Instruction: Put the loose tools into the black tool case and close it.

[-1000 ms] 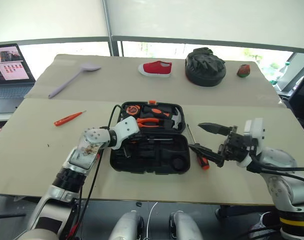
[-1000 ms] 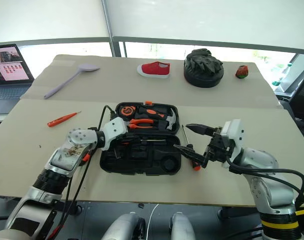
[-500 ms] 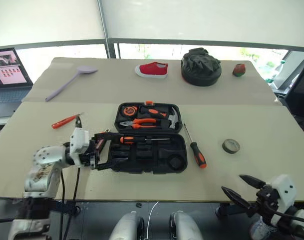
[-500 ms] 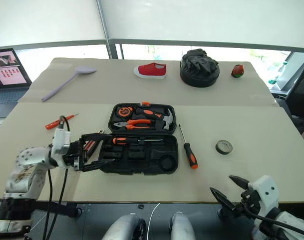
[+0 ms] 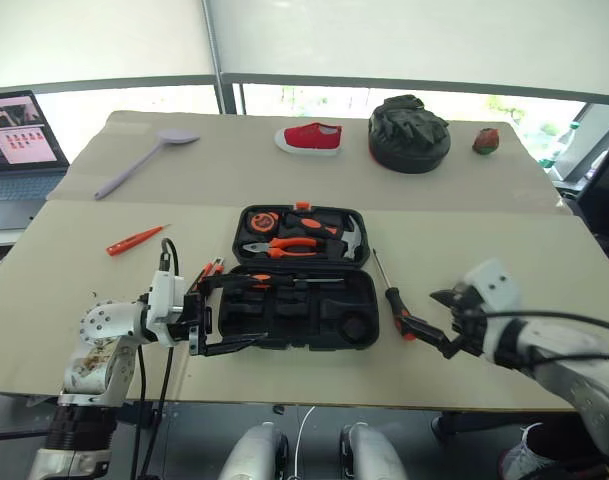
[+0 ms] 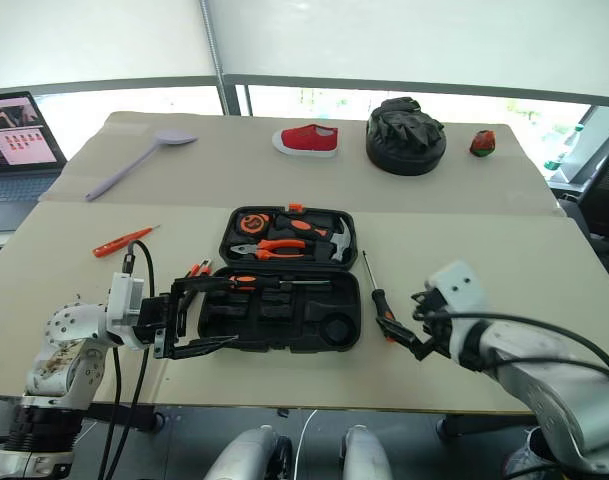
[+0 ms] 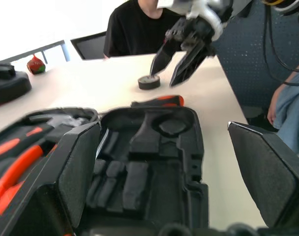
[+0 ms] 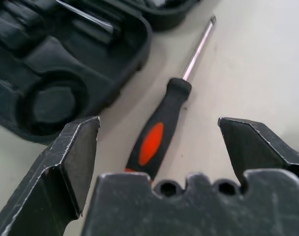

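The black tool case (image 5: 302, 278) lies open mid-table, its long axis across the table. Just right of it a black-and-orange screwdriver (image 5: 393, 296) lies lengthwise, tip pointing away from the robot. The right gripper (image 5: 442, 318) hangs over its handle, fingers apart; the left gripper (image 5: 222, 315), likewise spread, faces the case's left end

the black tool case (image 5: 302, 300) lay open and flat on the worktop, one black-and-orange screwdriver (image 5: 284, 282) seated in its near half. a second black-and-orange screwdriver (image 5: 392, 297) lay just beside its right edge, the all orange-red one (image 5: 136, 239) well off to its left, and a small grey tape roll (image 7: 149, 82) lay further right.
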You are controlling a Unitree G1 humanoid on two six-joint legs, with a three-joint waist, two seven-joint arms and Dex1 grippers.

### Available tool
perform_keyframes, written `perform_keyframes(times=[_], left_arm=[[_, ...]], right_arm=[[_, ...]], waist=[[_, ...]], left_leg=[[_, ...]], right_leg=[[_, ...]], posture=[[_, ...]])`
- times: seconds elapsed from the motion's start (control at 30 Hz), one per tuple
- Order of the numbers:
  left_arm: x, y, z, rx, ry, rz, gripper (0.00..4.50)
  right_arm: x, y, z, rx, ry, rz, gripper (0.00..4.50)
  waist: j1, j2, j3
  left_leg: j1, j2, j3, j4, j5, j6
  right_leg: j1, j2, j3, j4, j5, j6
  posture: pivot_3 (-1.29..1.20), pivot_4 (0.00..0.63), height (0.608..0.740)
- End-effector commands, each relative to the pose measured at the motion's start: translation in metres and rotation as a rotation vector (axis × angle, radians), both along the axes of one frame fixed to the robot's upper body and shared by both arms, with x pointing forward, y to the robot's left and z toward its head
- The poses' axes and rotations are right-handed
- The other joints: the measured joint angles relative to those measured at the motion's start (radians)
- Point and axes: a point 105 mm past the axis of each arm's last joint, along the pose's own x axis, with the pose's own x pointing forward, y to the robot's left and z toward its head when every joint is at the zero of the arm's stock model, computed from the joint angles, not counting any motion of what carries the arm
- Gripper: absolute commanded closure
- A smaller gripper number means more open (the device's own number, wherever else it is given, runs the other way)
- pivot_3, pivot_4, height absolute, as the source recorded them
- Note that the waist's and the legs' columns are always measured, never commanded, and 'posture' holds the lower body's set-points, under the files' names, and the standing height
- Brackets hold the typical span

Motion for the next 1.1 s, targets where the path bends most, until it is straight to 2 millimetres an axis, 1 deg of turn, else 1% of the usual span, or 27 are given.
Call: perform_keyframes(times=[0.03, 0.1, 0.17, 0.2, 0.3, 0.33, 0.37, 0.4, 0.47, 0.5, 0.63, 0.67, 0.7, 0.73, 0.77, 0.8, 0.83, 0.87, 0.9, 0.97, 1.0, 1.1], left_arm=[[-0.007, -0.004, 0.016, -0.038, -0.034, -0.012, 0.05], [-0.005, -0.004, 0.021, -0.061, -0.032, -0.001, 0.05], [-0.004, -0.004, 0.025, -0.081, -0.025, 0.011, 0.0], [-0.003, -0.003, 0.027, -0.089, -0.022, 0.016, 0.0], [-0.003, -0.004, 0.03, -0.108, -0.008, 0.022, 0.0], [-0.003, -0.004, 0.031, -0.111, -0.004, 0.021, 0.0], [-0.004, -0.006, 0.031, -0.116, 0.003, 0.013, 0.0], [-0.006, -0.007, 0.032, -0.12, 0.008, 0.006, 0.0], [-0.009, -0.008, 0.034, -0.129, 0.03, -0.004, 0.0], [-0.011, -0.01, 0.034, -0.131, 0.041, -0.013, 0.0], [-0.017, -0.015, 0.033, -0.132, 0.075, -0.045, 0.0], [-0.017, -0.015, 0.033, -0.132, 0.076, -0.043, 0.0], [-0.015, -0.014, 0.032, -0.13, 0.074, -0.027, 0.0], [-0.011, -0.011, 0.032, -0.131, 0.071, -0.003, 0.0], [-0.009, -0.009, 0.031, -0.131, 0.069, 0.014, 0.0], [-0.004, -0.003, 0.031, -0.134, 0.061, 0.056, 0.0], [0.002, 0.004, 0.028, -0.118, 0.053, 0.106, 0.0], [0.006, 0.013, 0.024, -0.086, 0.04, 0.149, 0.0], [0.01, 0.025, 0.02, -0.058, 0.036, 0.2, 0.0], [0.013, 0.047, 0.015, -0.008, 0.044, 0.265, 0.0], [0.012, 0.054, 0.013, 0.024, 0.047, 0.277, 0.0], [0.002, 0.073, 0.001, 0.168, 0.073, 0.289, 0.0]], right_arm=[[0.005, -0.002, -0.019, -0.053, 0.1, -0.072, 0.0], [0.009, 0.002, -0.022, -0.044, 0.113, -0.085, 0.0], [0.01, 0.004, -0.026, -0.051, 0.132, -0.101, 0.52], [0.01, 0.004, -0.028, -0.055, 0.142, -0.108, 0.66], [0.017, 0.0, -0.027, -0.047, 0.11, -0.195, 1.68], [0.019, -0.002, -0.026, -0.045, 0.1, -0.216, 1.93], [0.021, -0.007, -0.022, -0.035, 0.069, -0.261, 2.45], [0.021, -0.013, -0.018, -0.026, 0.047, -0.303, 2.68], [0.018, -0.02, -0.012, -0.014, 0.018, -0.355, 3.34], [0.015, -0.024, -0.011, -0.02, -0.001, -0.37, 3.47], [0.008, -0.03, -0.001, -0.014, -0.076, -0.401, 3.46], [0.01, -0.028, 0.008, -0.009, -0.123, -0.389, 3.46], [0.013, -0.025, 0.02, -0.005, -0.192, -0.356, 3.46], [0.016, -0.018, 0.034, -0.015, -0.264, -0.284, 3.46], [0.017, -0.013, 0.042, -0.024, -0.31, -0.23, 3.46], [0.018, 0.001, 0.051, -0.055, -0.368, -0.094, 3.46], [0.016, 0.017, 0.055, -0.082, -0.395, 0.07, 3.46], [0.013, 0.031, 0.055, -0.105, -0.409, 0.211, 3.46], [0.013, 0.043, 0.051, -0.176, -0.407, 0.365, 3.46], [0.02, 0.055, 0.038, -0.303, -0.378, 0.565, 3.46], [0.024, 0.061, 0.035, -0.327, -0.367, 0.629, 3.46], [0.031, 0.089, 0.032, -0.347, -0.347, 0.815, 3.46]], waist=[[-0.001, 0.0, 0.0], [-0.001, 0.0, 0.0], [-0.003, 0.0, 0.0], [-0.005, 0.0, 0.0], [-0.008, 0.0, 0.0], [-0.009, 0.0, 0.0], [-0.009, 0.0, 0.0], [-0.009, 0.0, 0.0], [-0.009, 0.0, 0.0], [-0.008, 0.0, 0.0], [-0.009, 0.0, 0.0], [-0.009, 0.0, 0.0], [-0.01, 0.0, 0.0], [-0.013, 0.001, 0.0], [-0.015, 0.002, 0.001], [-0.017, 0.003, 0.001], [-0.018, 0.003, 0.001], [-0.02, 0.003, 0.001], [-0.027, 0.003, 0.001], [-0.039, 0.001, 0.002], [-0.04, 0.001, 0.002], [-0.035, 0.0, 0.004]], left_leg=[[0.0, 0.0, 0.0, 0.0, 0.0, 0.0], [0.0, 0.0, 0.0, 0.0, 0.0, 0.001], [-0.001, -0.001, 0.0, 0.0, 0.0, 0.001], [-0.001, -0.001, 0.0, 0.001, 0.0, 0.001], [0.0, 0.0, 0.0, 0.001, 0.0, 0.001], [0.0, 0.0, 0.0, 0.001, 0.0, 0.001], [0.0, 0.0, 0.0, 0.001, 0.0, 0.001], [0.0, 0.0, 0.0, 0.001, 0.0, 0.001], [0.0, 0.0, 0.0, 0.0, 0.0, 0.001], [0.0, 0.0, 0.0, 0.0, 0.0, 0.001], [-0.001, 0.0, 0.0, 0.0, 0.0, 0.001], [0.0, 0.0, 0.0, 0.0, 0.0, 0.001], [0.0, 0.0, 0.0, 0.0, 0.0, 0.0], [0.0, 0.0, 0.001, 0.0, 0.0, 0.0], [0.001, 0.0, 0.001, 0.0, 0.0, 0.0], [0.001, 0.0, 0.002, 0.0, 0.0, 0.0], [0.002, 0.0, 0.002, 0.001, 0.0, 0.0], [0.002, 0.0, 0.002, 0.0, 0.0, 0.0], [0.003, -0.001, 0.002, 0.0, 0.0, 0.0], [0.006, 0.001, 0.003, -0.001, 0.0, 0.0], [0.007, 0.002, 0.004, -0.001, 0.0, 0.0], [0.006, 0.005, 0.005, -0.001, 0.0, 0.0]], right_leg=[[0.0, 0.0, 0.0, -0.001, 0.0, 0.0], [0.0, 0.0, 0.0, -0.001, 0.0, 0.001], [0.0, 0.0, 0.0, 0.0, 0.001, 0.001], [0.0, 0.001, 0.0, 0.0, 0.001, 0.001], [0.0, 0.007, 0.0, 0.0, 0.001, 0.001], [0.001, 0.008, 0.0, 0.0, 0.001, 0.001], [0.0, 0.009, 0.0, 0.0, 0.001, 0.001], [0.0, 0.009, 0.0, 0.001, 0.001, 0.001], [0.0, 0.009, 0.0, 0.001, 0.001, 0.001], [0.0, 0.009, 0.0, 0.001, 0.001, 0.001], [-0.001, 0.01, 0.0, 0.001, 0.001, 0.002], [-0.001, 0.01, 0.0, 0.001, 0.001, 0.002], [-0.001, 0.011, 0.0, 0.001, 0.001, 0.002], [-0.001, 0.011, 0.0, 0.001, 0.001, 0.002], [-0.001, 0.012, 0.001, 0.001, 0.001, 0.002], [-0.001, 0.012, 0.001, 0.001, 0.001, 0.002], [0.0, 0.013, 0.001, 0.001, 0.0, 0.002], [0.0, 0.013, 0.001, 0.001, 0.0, 0.002], [0.001, 0.013, 0.001, 0.001, 0.0, 0.002], [0.003, 0.017, 0.001, 0.0, 0.0, 0.002], [0.003, 0.018, 0.001, -0.001, 0.0, 0.001], [0.001, 0.018, 0.001, 0.0, -0.001, 0.0]], posture=[[0.0, 0.15, 0.74], [0.0, 0.15, 0.74], [0.0, 0.15, 0.74], [0.0, 0.15, 0.74], [0.0, 0.15, 0.74], [0.0, 0.15, 0.74], [0.0, 0.15, 0.74], [0.0, 0.15, 0.74], [0.0, 0.15, 0.74], [0.0, 0.15, 0.74], [0.0, 0.15, 0.74], [0.0, 0.15, 0.74], [0.0, 0.15, 0.74], [0.0, 0.15, 0.74], [0.0, 0.15, 0.74], [0.0, 0.15, 0.74], [0.0, 0.15, 0.74], [0.0, 0.15, 0.74], [0.0, 0.15, 0.74], [0.0, 0.15, 0.74], [0.0, 0.15, 0.74], [0.0, 0.15, 0.74]])
